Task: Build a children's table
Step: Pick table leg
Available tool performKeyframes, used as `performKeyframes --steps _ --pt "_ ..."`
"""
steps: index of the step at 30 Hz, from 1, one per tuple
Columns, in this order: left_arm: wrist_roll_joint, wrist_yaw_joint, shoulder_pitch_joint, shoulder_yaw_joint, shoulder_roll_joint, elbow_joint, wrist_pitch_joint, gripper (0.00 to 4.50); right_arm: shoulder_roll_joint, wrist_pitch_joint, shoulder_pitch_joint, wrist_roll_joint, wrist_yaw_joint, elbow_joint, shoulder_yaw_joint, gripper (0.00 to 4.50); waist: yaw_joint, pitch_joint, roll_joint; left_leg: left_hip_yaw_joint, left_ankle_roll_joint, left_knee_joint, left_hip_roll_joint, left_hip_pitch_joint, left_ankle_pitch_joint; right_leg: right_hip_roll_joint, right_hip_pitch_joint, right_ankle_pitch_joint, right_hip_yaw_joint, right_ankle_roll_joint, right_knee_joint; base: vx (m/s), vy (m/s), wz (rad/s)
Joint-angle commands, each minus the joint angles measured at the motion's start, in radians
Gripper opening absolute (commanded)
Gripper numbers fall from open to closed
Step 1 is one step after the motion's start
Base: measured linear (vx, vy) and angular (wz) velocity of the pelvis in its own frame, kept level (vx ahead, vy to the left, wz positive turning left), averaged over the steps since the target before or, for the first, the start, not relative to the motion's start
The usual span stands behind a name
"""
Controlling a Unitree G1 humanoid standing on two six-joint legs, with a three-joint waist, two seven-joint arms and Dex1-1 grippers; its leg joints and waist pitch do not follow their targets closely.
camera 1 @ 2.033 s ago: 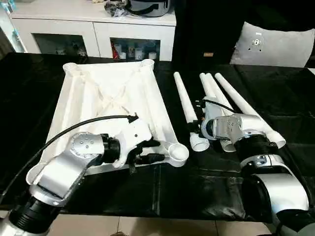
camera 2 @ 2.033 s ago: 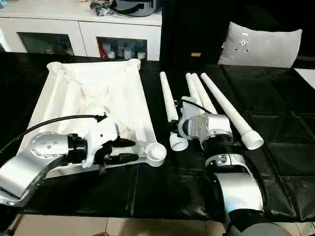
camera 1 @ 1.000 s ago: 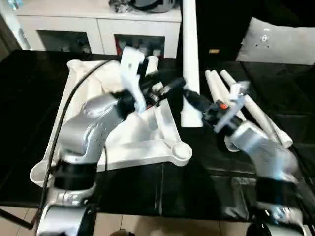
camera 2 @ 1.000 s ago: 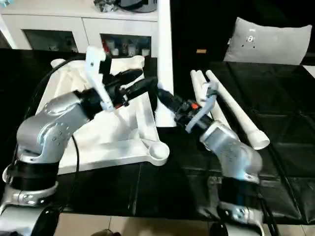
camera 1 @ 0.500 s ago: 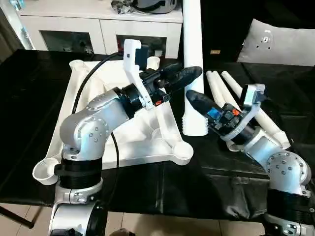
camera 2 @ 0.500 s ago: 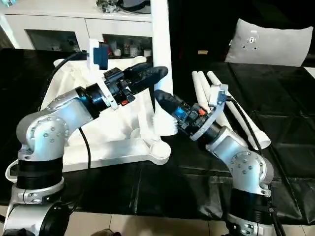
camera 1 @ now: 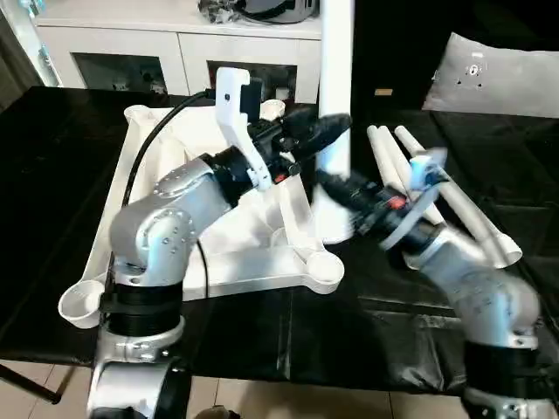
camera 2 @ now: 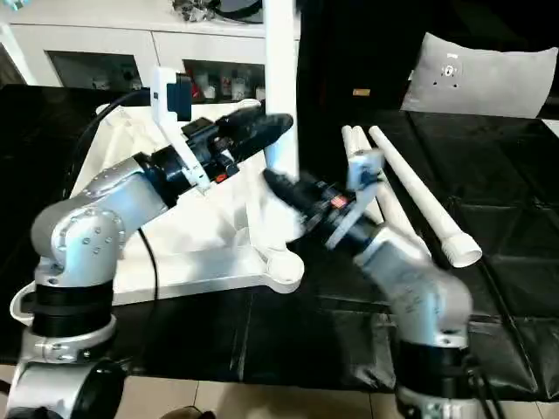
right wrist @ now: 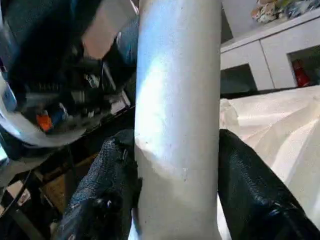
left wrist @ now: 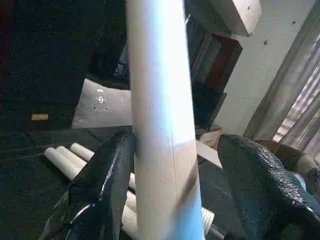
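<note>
The children's table top (camera 1: 188,188) lies upside down on the left, ribs up, with a round socket at each corner. One white leg (camera 1: 335,105) stands upright, its wide end low over the top's near right part, just behind the near right socket (camera 1: 325,271). My right gripper (right wrist: 177,145) is shut on this leg, low down, with both fingers pressing it. Higher up, my left gripper (camera 1: 336,129) is open around it. One finger (left wrist: 107,185) touches the leg and the other (left wrist: 260,185) stands off. Three more legs (camera 1: 463,205) lie on the right.
Everything rests on a black-covered surface (camera 1: 262,340) whose front edge runs close to me. A white cabinet (camera 1: 175,44) stands behind the table top. A grey cushion (camera 1: 489,78) sits at the back right.
In two seconds my right gripper lifted one leg off the surface and stood it upright, and my left arm rose to meet it. In the last half second leg and right gripper shifted slightly left.
</note>
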Motion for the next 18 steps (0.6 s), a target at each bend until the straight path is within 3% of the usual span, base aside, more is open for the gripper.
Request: performKeyframes --steps 1,6,7,9,18 --pt "0.002 0.007 -0.011 -0.033 -0.004 -0.034 -0.017 2.64 0.001 -0.023 0.000 -0.025 -0.004 -0.011 0.030 1.92 0.000 -0.067 -0.007 -0.023 0.024 -0.065 0.062 0.025 -0.103 -0.074 0.041 -0.008 0.034 -0.220 -0.083 0.000 0.000 0.00" --pt "0.066 0.035 -0.014 -0.067 0.012 -0.024 -0.043 2.64 0.002 -0.108 0.004 -0.105 -0.031 -0.009 0.066 1.90 -0.002 -0.066 -0.007 -0.023 0.020 -0.066 0.063 0.026 -0.111 -0.073 0.039 -0.019 0.035 -0.208 -0.086 0.000 0.000 0.00" --pt "0.109 0.040 -0.014 -0.097 0.030 -0.018 -0.061 2.64 0.000 -0.137 0.005 -0.139 -0.042 -0.008 0.088 1.90 -0.002 -0.065 -0.005 -0.023 0.019 -0.066 0.062 0.026 -0.116 -0.073 0.039 -0.025 0.036 -0.204 -0.086 0.000 0.000 0.00" --pt "0.144 0.039 -0.010 -0.123 0.048 -0.019 -0.080 2.39 0.002 -0.159 0.005 -0.161 -0.053 -0.006 0.101 1.90 -0.003 -0.065 -0.004 -0.025 0.013 -0.068 0.063 0.026 -0.123 -0.073 0.038 -0.036 0.036 -0.194 -0.087 0.000 0.000 0.00" --pt "0.173 0.076 0.001 -0.140 0.057 -0.024 -0.079 1.92 0.017 -0.255 -0.010 -0.230 -0.098 0.033 0.118 1.90 -0.006 -0.067 -0.006 -0.022 0.020 -0.064 0.061 0.026 -0.110 -0.072 0.040 0.018 0.035 -0.219 -0.080 0.000 0.000 0.00"
